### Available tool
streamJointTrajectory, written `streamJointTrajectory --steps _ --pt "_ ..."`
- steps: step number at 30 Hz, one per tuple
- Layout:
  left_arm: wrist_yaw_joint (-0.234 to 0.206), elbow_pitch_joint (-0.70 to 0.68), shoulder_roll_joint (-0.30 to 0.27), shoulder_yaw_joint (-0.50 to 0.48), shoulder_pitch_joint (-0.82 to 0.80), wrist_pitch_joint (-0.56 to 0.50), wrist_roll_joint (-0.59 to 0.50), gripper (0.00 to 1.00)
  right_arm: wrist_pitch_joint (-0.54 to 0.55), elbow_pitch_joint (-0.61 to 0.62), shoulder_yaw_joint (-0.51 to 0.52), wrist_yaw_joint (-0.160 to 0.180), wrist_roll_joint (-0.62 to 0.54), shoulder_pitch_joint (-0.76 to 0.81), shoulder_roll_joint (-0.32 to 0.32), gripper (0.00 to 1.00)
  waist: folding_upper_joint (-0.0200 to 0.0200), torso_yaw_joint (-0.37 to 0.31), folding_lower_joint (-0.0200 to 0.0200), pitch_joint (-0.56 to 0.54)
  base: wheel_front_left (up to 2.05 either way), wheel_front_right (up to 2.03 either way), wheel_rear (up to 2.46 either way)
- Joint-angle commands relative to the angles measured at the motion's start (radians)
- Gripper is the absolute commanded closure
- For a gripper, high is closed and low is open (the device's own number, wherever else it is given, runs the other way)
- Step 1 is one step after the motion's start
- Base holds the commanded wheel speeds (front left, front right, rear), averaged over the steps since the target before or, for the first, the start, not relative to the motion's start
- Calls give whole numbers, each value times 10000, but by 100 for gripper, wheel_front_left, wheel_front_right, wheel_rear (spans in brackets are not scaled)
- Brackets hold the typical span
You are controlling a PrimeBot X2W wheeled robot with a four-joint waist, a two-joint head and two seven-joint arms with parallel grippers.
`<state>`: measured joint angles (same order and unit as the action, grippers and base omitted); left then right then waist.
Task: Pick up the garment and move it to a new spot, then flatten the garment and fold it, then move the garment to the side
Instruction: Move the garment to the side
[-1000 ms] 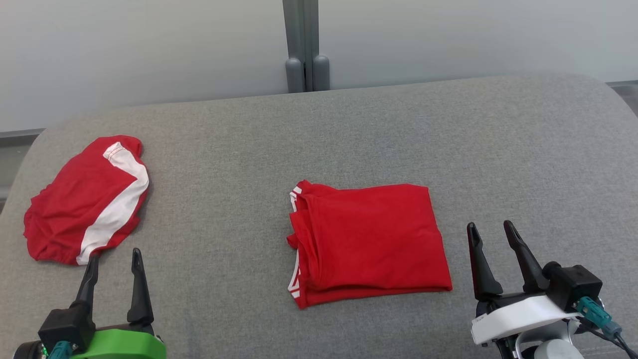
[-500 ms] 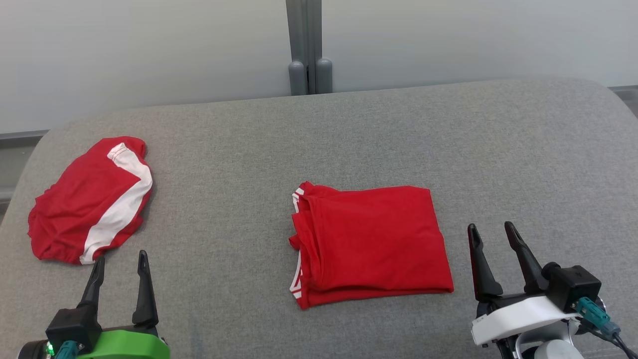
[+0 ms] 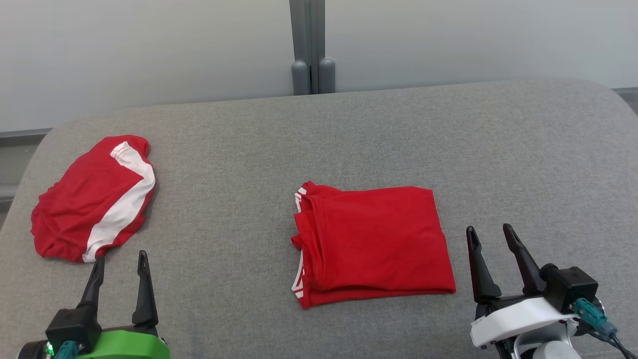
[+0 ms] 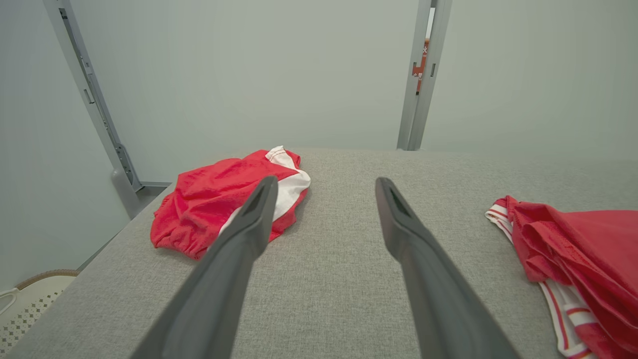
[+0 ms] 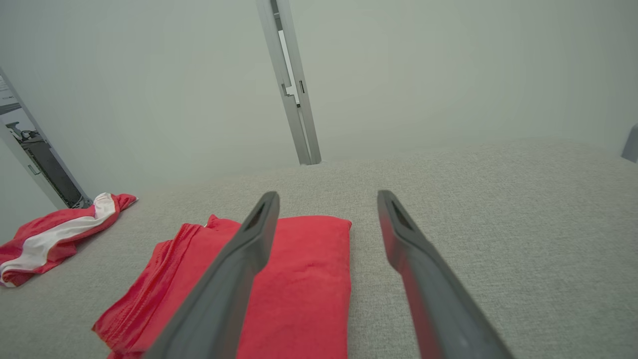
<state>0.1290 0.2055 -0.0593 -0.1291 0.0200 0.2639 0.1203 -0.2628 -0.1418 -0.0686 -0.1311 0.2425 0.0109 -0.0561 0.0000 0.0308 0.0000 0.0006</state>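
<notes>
My left end effector [image 3: 122,256] is released, fingers spread wide, nothing between them, hovering low over the near-left part of the tabletop [image 3: 239,149]. In the left wrist view [image 4: 326,180] its left finger crosses in front of the crumpled red-and-white garment [image 4: 204,204], hiding part of the white stripe. My right end effector [image 3: 488,228] is released too, also gripping nothing, just beside the right edge of the folded red garment [image 3: 371,242] and not touching it. The bases of both are cut off by the bottom edge of the head view.

The folded red garment lies flat near the middle of the tabletop, a rough rectangle with layered edges and white trim showing on its left side. In the right wrist view [image 5: 327,194] my left finger covers a strip of it [image 5: 309,279] and its near end runs out of frame. In the left wrist view only its trimmed end [image 4: 588,244] shows, cut by the right edge.

The crumpled red-and-white garment [image 3: 84,199] sits far left, well apart from the folded one; I can't tell what kind of clothing it is. In the right wrist view it is small and partly cut off [image 5: 45,239].

A grey post [image 3: 311,45] stands behind the tabletop against a pale wall [image 3: 149,50]. A sliver of a white perforated basket [image 4: 30,299] shows below the tabletop's left edge, mostly out of frame.
</notes>
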Motion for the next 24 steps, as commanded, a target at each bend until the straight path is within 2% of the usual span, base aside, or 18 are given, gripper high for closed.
streamJointTrajectory --steps 1,13,19,24 --pt "32 -18 -60 -30 134 3 -59 0 -27 -31 -2 9 -57 11 -3 0 0 6 0 -2 0 0 0" --pt "32 -39 -52 -67 168 3 -42 0 -27 -104 -29 9 -68 -60 6 0 0 37 0 24 0 0 0" --pt "32 -53 -44 -21 52 3 18 0 -27 -207 -136 9 -59 -509 -85 0 0 83 0 149 0 0 0" --pt "32 -22 -38 27 -117 3 91 0 -27 -747 -408 11 -155 -1347 -325 0 0 132 0 276 0 0 0"
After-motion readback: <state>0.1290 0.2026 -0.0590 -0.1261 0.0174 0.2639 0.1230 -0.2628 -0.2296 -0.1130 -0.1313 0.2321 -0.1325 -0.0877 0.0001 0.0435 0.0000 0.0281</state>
